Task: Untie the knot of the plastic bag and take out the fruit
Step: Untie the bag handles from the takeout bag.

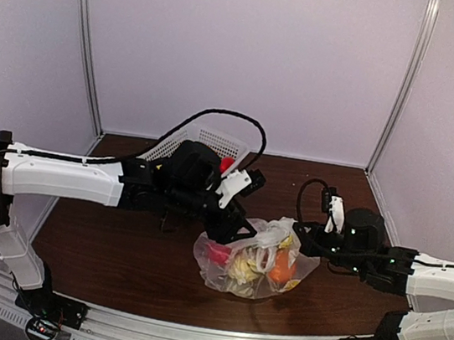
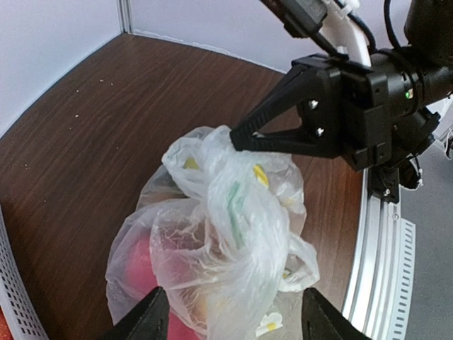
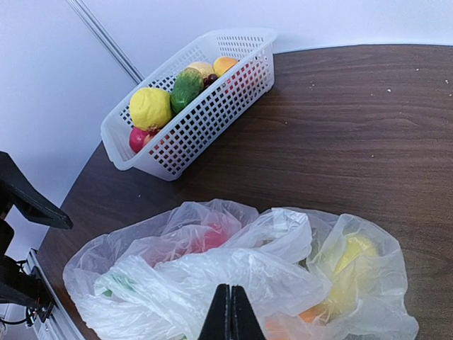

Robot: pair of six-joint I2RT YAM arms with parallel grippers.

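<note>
**Working at a Bag of Toy Fruit From Both Sides**

Pinching a raised fold of the clear printed bag [image 1: 258,263] in the right gripper [image 2: 235,139], with both fingers pressed flat together on the film and the plastic standing up in a peak at their tips. Holding the left gripper [image 2: 233,320] spread wide just above the opposite side of the bag, one finger [image 2: 151,317] showing on either side of the crumpled plastic and gripping nothing; touching the film or hanging just clear of it, impossible to tell.

Resting on the dark wooden table [image 1: 98,245] directly beneath the left gripper and just in front of the right one, bunched and wrinkled along the top, bulging at the bottom. Showing through the film: a red fruit [image 3: 209,237] lying under the left gripper, a yellow fruit [image 3: 354,251] sitting ahead and to the right of the right gripper's closed fingertips, and an orange fruit [image 1: 283,267] lying low on the side nearest the right gripper.

Standing well beyond both grippers, close to the back wall [image 1: 251,55]: a white lattice basket [image 3: 212,113], sitting apart from the bag and carrying other fruit [image 3: 186,88], with yellow, green, red and orange pieces heaped inside.
</note>
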